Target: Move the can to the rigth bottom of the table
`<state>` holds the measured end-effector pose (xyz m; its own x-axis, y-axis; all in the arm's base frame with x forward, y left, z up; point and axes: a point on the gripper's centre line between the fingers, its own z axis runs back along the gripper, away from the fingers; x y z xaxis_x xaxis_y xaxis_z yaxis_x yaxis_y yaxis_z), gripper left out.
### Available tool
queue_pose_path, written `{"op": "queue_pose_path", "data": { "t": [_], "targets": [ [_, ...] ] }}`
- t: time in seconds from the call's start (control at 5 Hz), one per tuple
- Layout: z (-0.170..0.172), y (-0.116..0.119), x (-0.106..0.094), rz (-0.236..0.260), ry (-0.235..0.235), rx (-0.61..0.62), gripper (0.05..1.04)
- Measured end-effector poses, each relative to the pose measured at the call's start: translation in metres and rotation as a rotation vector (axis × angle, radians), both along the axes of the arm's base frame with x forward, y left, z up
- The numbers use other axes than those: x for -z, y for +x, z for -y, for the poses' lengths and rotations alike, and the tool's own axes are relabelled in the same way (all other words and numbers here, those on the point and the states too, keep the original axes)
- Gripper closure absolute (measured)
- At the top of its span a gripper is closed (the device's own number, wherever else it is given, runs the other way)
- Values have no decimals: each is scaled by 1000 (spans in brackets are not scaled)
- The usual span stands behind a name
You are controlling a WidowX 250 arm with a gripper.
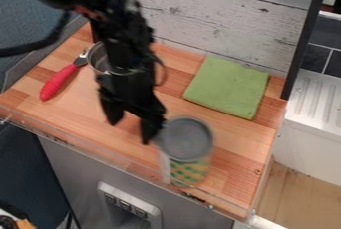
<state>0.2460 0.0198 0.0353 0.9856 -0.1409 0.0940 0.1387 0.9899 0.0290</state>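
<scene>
Nearest, below the table's (pixel 230 175) front edge, is a grey panel (pixel 126 200), and above it the can (pixel 186 146) stands upright on the wood near that edge, right of the middle. Just left of the can the black gripper (pixel 130 133) hangs down with its two fingers apart and a gap between them, the right one right by the can's lid (whether they touch, I can't tell). Farther back lie a red-handled tool (pixel 59 80) at left and a green cloth (pixel 226 87) at right, with a metal pot (pixel 97 58) partly behind the arm.
</scene>
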Motion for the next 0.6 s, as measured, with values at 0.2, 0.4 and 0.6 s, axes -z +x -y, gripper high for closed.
{"op": "queue_pose_path", "data": {
  "t": [0.2,0.4,0.6],
  "targets": [
    [9,6,-1,2,-9,8,85],
    [2,14,-15,29,-12,-1,85],
    [-16,20,-43,92,-33,-24,85]
  ]
}}
